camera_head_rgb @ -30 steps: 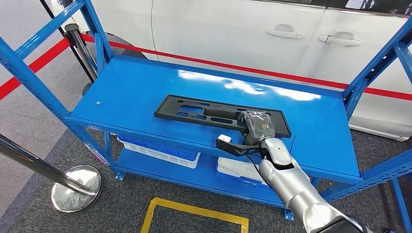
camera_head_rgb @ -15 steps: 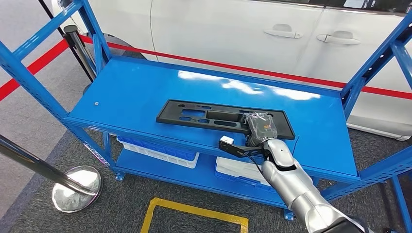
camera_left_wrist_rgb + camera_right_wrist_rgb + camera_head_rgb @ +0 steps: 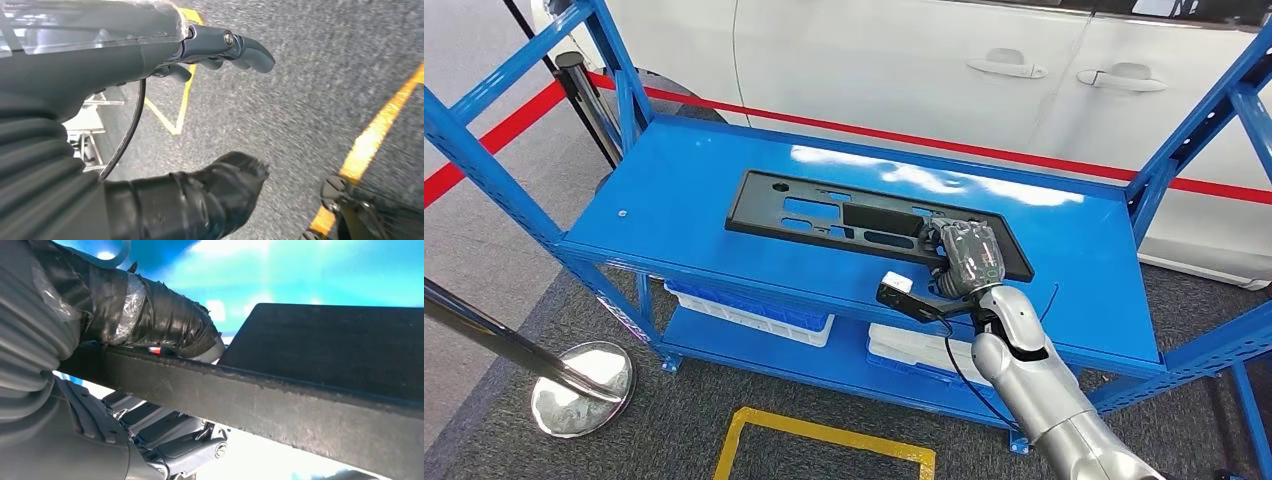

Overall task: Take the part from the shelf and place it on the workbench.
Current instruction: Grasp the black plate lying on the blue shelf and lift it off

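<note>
Black part (image 3: 854, 221) is held just above the blue shelf (image 3: 684, 190), its right end gripped by the right hand (image 3: 964, 258), while the left hand (image 3: 150, 75) is hanging empty, fingers apart.

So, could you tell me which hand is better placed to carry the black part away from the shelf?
The right hand: it grips the near right end of the black part just above the blue shelf. The left hand hangs over the floor, holding nothing.
</note>
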Tool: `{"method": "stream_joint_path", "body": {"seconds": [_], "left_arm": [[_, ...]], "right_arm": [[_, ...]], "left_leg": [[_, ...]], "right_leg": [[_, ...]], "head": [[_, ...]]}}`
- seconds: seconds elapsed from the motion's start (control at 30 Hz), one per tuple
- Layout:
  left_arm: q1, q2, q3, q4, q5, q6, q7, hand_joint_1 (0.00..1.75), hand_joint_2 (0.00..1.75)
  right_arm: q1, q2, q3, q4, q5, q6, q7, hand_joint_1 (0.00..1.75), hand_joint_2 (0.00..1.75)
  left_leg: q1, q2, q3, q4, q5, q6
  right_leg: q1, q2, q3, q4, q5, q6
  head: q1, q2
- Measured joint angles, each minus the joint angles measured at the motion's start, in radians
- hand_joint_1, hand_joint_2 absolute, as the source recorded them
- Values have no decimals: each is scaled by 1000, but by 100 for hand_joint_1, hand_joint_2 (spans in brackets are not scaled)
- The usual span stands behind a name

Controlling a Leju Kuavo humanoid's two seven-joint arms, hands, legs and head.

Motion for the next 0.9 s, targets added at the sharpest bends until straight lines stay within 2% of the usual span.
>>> {"method": "stream_joint_path", "body": {"seconds": [0.13, 0.17, 0.27, 0.3, 0.33, 0.4, 0.43, 0.47, 0.5, 0.53, 0.6, 0.63, 0.67, 0.7, 0.77, 0.8, 0.83, 0.9], "left_arm": [[1, -11, 6, -8, -18, 10, 11, 0, 175], [1, -13, 7, -9, -21, 11, 12, 0, 175], [-2, -17, 7, -11, -32, 20, 13, 0, 175], [-3, -19, 7, -12, -35, 23, 13, 0, 175], [-4, -21, 7, -12, -37, 27, 14, 0, 175], [-5, -24, 7, -12, -41, 33, 19, 0, 175], [-4, -24, 8, -12, -40, 34, 23, 0, 175], [-3, -24, 10, -13, -39, 33, 27, 0, 175], [-2, -24, 12, -14, -36, 28, 28, 0, 175], [-1, -25, 15, -17, -32, 20, 27, 0, 175], [1, -27, 19, -24, -25, 2, 21, 0, 175], [1, -28, 21, -28, -24, -3, 20, 0, 175], [1, -28, 23, -30, -25, -6, 20, 0, 175], [1, -28, 25, -31, -26, -7, 20, 0, 175], [2, -28, 29, -32, -26, -9, 20, 0, 175], [3, -28, 32, -32, -27, -9, 20, 0, 175], [4, -28, 35, -32, -27, -9, 21, 0, 175], [3, -28, 38, -33, -27, -10, 21, 0, 175]], "right_arm": [[37, -65, -7, -205, 5, 29, -1, 175, 175], [43, -78, -11, -243, 3, 34, -2, 175, 175], [59, -120, -28, -340, -13, 36, -27, 175, 175], [64, -137, -35, -370, -23, 37, -45, 175, 175], [69, -153, -42, -393, -32, 38, -63, 175, 175], [82, -178, -54, -428, -44, 40, -100, 175, 175], [92, -184, -57, -437, -44, 40, -115, 175, 175], [103, -187, -57, -442, -41, 39, -126, 175, 175], [112, -188, -55, -447, -31, 39, -135, 175, 175], [117, -188, -50, -454, -18, 40, -135, 175, 175], [115, -187, -34, -481, 6, 55, -116, 175, 175], [112, -186, -25, -498, 11, 68, -101, 175, 175], [109, -185, -16, -513, 13, 79, -87, 175, 175], [107, -183, -8, -526, 13, 87, -79, 175, 175], [103, -181, 4, -546, 13, 93, -72, 175, 175], [101, -180, 9, -554, 13, 93, -71, 175, 175], [99, -179, 13, -561, 13, 94, -71, 175, 175], [98, -178, 19, -568, 13, 94, -70, 175, 175]], "left_leg": [[0, 0, -1, 0, 0, 0], [-2, 0, -1, 3, -1, 3], [-5, -1, 7, -15, 10, 23], [-2, 0, 14, -31, 20, 30], [0, 2, 19, -45, 27, 35], [2, 5, 22, -54, 33, 40], [2, 5, 20, -53, 34, 40], [2, 5, 19, -51, 34, 39], [4, 4, 16, -47, 34, 37], [6, 4, 11, -39, 32, 33], [10, 3, -5, -15, 26, 19], [10, 1, -13, -2, 23, 10], [9, -2, -20, 8, 23, 2], [8, -5, -25, 12, 26, -7], [10, -9, -35, 17, 30, -21], [11, -9, -45, 29, 16, -27], [12, -7, -58, 58, -14, -31], [13, -1, -95, 172, -103, -36]], "right_leg": [[0, 0, 0, 0, 0, 0], [-3, 0, 1, -4, 2, 3], [-8, -1, 9, -18, 6, 20], [-6, -1, 5, -6, -7, 22], [-4, 1, -7, 26, -33, 20], [-4, 3, -58, 146, -105, 17], [-5, 3, -84, 207, -129, 18], [-7, 3, -99, 244, -135, 20], [-12, 2, -96, 243, -120, 24], [-17, 2, -76, 203, -89, 27], [-24, 4, -18, 84, -33, 34], [-24, 8, -2, 51, -18, 32], [-21, 12, 3, 36, -16, 27], [-16, 15, -3, 43, -16, 18], [-17, 12, -16, 43, -12, -1], [-18, 9, -24, 43, -5, -11], [-19, 6, -33, 42, 3, -21], [-15, 2, -51, 41, 17, -34]], "head": [[0, 0], [0, 0], [0, 0], [0, 0], [1, 0], [1, 0], [1, 0], [1, 0], [1, 0], [1, 0], [1, 0], [1, 0], [1, 0], [0, 0], [0, 0], [-1, 0], [-1, 0], [-2, 0]]}}
